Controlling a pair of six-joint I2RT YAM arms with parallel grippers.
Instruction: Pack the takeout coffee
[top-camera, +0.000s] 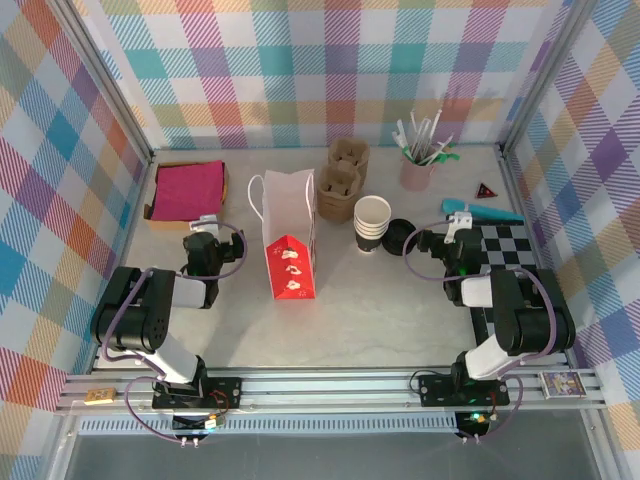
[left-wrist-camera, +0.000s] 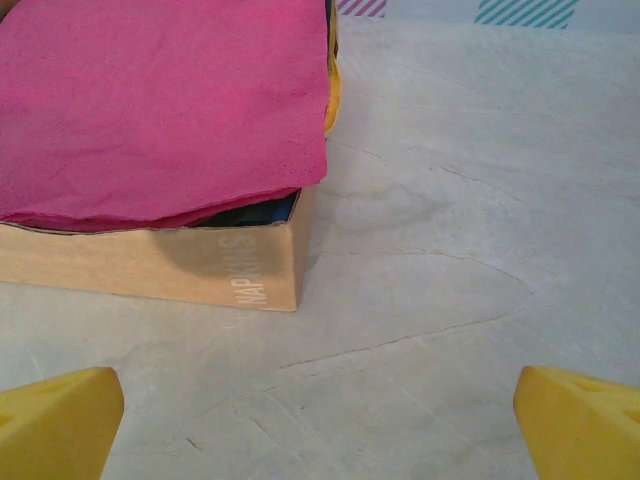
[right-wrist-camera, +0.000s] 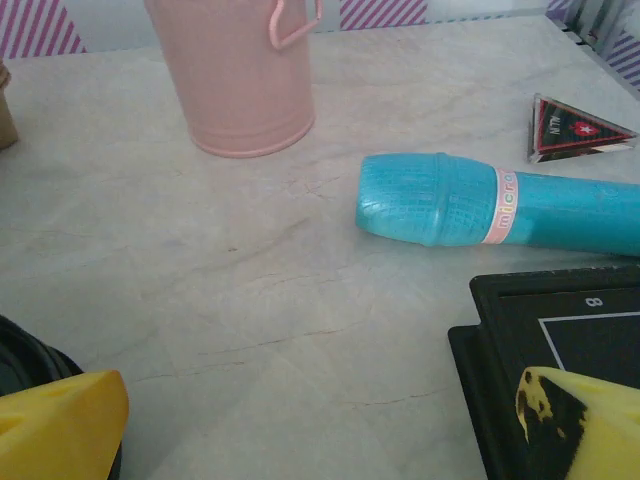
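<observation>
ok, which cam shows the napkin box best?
Left wrist: the napkin box is close up, with its cardboard side, printed lettering and the pink napkins on top all clear, though it is cropped at the left. Top external shows the whole box, small, at far left.

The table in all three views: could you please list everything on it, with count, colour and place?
napkins: one stack, pink, in a tan box, far left
paper bag: one, white with red print, centre
cup carriers: count unclear, brown, behind the bag
paper cups: one stack, white over dark brown, right of the bag
lids: count unclear, black, right of the cups
bucket: one, pink, at the back, right of centre
tube: one, teal, beyond the board
triangle: one, dark with red, beyond the tube
board: one, black-and-white checked, right edge
left hand: one, yellow-tipped, open, facing the napkins
right hand: one, yellow-tipped, open, facing the tube
</observation>
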